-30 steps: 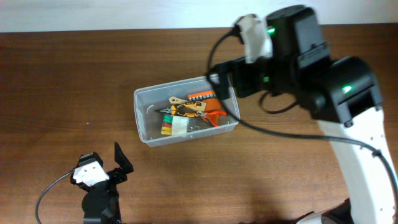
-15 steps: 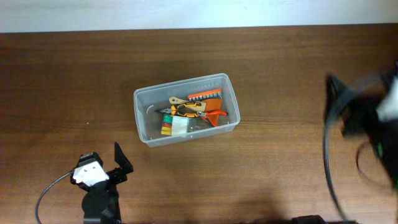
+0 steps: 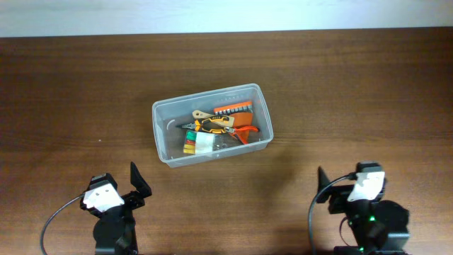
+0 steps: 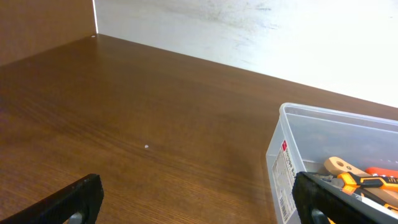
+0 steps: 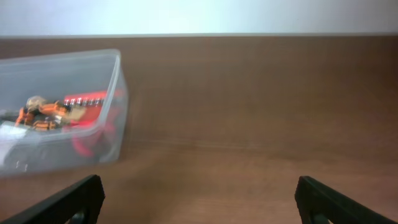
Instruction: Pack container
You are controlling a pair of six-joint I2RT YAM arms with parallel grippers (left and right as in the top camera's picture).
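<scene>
We see the container [image 3: 155, 129] sitting near the middle of the dark wooden tabletop [image 3: 71, 85], turned slightly so its right end lies a little farther away than its left. It rests flat, open at the top, and neither arm touches it. Inside we make out orange-and-black pliers [image 3: 212, 126] around the centre, a red-orange strip of bits [image 3: 233, 110] along the far wall, an orange clamp [image 3: 246, 132] toward the right end, and a small clear box of coloured bits [image 3: 197, 144] against the near wall.

The left tool [image 4: 199, 208] sits at the near left of the tabletop, well apart from the container. Its wrist view shows the two black fingers [image 4: 74, 200] at opposite edges of the view, so it stands wide, holding nothing. From there the container's left end shows at the right, with a white label [image 4: 285, 177] on its wall. The right tool [image 5: 200, 202] sits at the near right, likewise well apart from the container, its own fingers spread wide with nothing between them. Its view, a bit blurred, shows the container at the far left. A pale wall [image 4: 249, 31] runs beyond the tabletop's far edge.
</scene>
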